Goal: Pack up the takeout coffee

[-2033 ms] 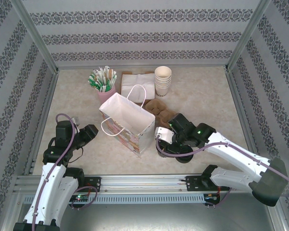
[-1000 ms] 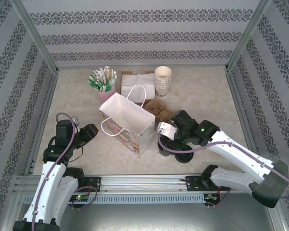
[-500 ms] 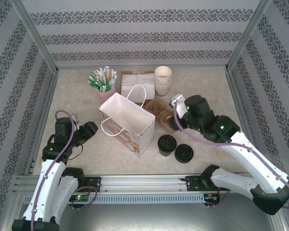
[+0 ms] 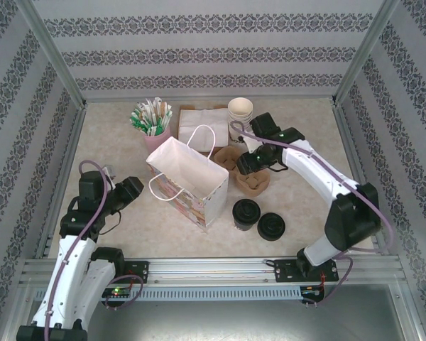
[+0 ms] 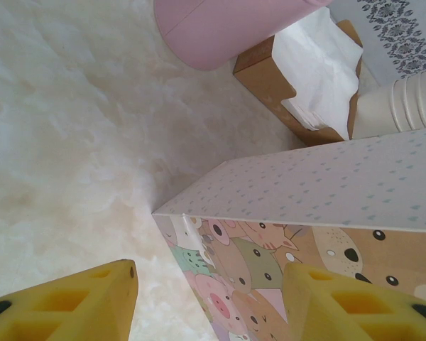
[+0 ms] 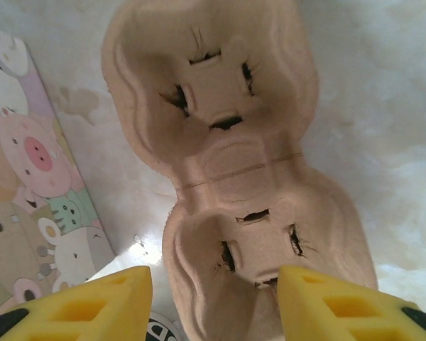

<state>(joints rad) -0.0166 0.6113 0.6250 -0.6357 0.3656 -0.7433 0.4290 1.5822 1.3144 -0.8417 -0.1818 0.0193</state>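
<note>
The jaws of the right gripper [image 6: 213,284] stand apart, released, and hold nothing. They hang over the near end of a brown cardboard cup carrier [image 6: 227,177], with one yellow finger just beside it and the other over it; whether they touch the carrier I cannot tell. In the top view this gripper [image 4: 250,165] is near the middle of the table, over the same carrier [image 4: 254,183], with the right arm stretched far from the near edge.

The jaws of the left gripper [image 5: 209,284] are also released and empty. They point at a corner of the paper bag [image 5: 326,199], which has cartoon animals printed on it. From above, the left gripper [image 4: 128,192] is close to the left edge of the table, a little apart from the bag [image 4: 188,181].

The takeout coffee [image 4: 246,212] stands upright toward the near edge, just right of the bag, its black lid on. A low pile of loose black lids [image 4: 271,226] lies just beside it. By the far edge stand a stack of paper cups [image 4: 240,117], a napkin box [image 4: 199,121] and a pink cup [image 4: 155,136] full of packets.
</note>
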